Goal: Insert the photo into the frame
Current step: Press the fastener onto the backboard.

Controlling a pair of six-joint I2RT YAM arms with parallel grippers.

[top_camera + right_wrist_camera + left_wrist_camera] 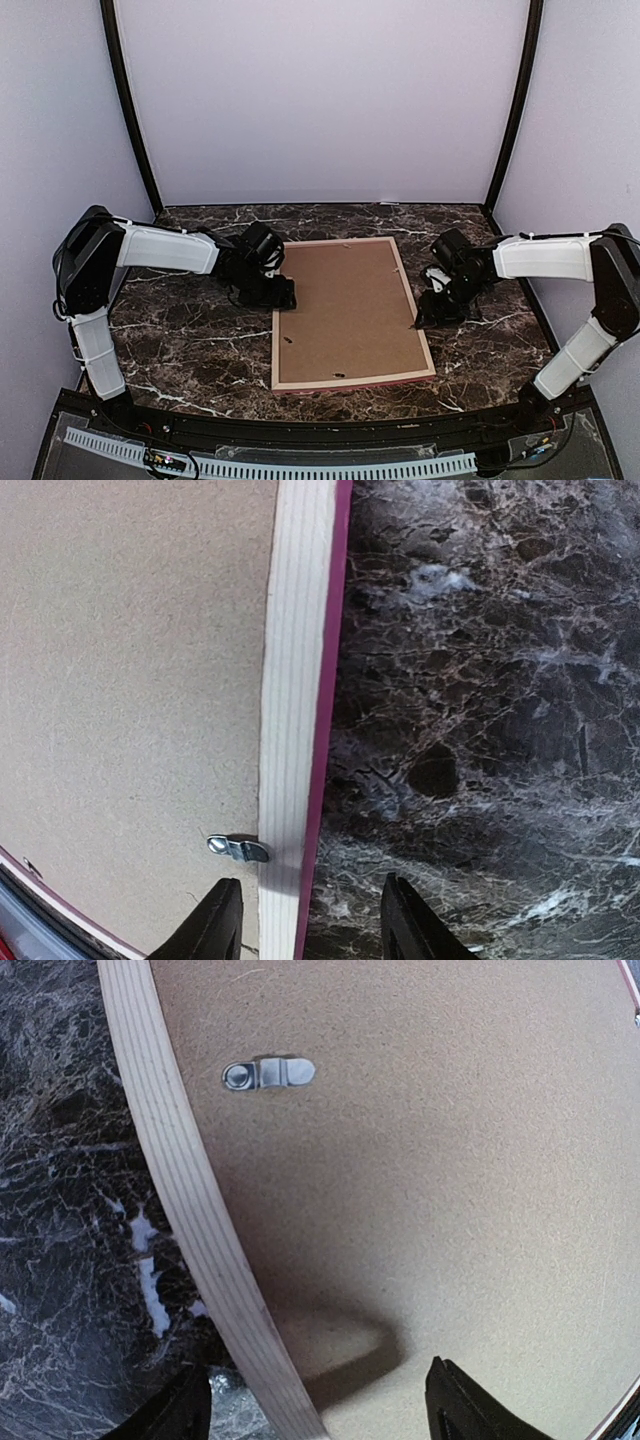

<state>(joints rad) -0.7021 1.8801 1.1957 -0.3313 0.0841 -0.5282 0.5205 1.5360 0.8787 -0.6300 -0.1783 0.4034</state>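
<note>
The frame is laid face down in the middle of the table, its pale wooden back turned up and a pink edge showing along the right rail. A brown backing board is seated inside it. The photo is not to be seen in any view (whether it lies under the board cannot be told).

The left gripper is set astride the left rail, fingers spread wide and grasping nothing. The right gripper is placed likewise over the right rail, jaws parted with a gap on either side. A small metal clip is seen on the board near the left rail, and another clip by the right rail.

The step in hand is judged to be a two-sided hold on the frame's rails. Next, both rails would need to be pinched evenly, so that the frame is not skewed or the board dislodged.
</note>
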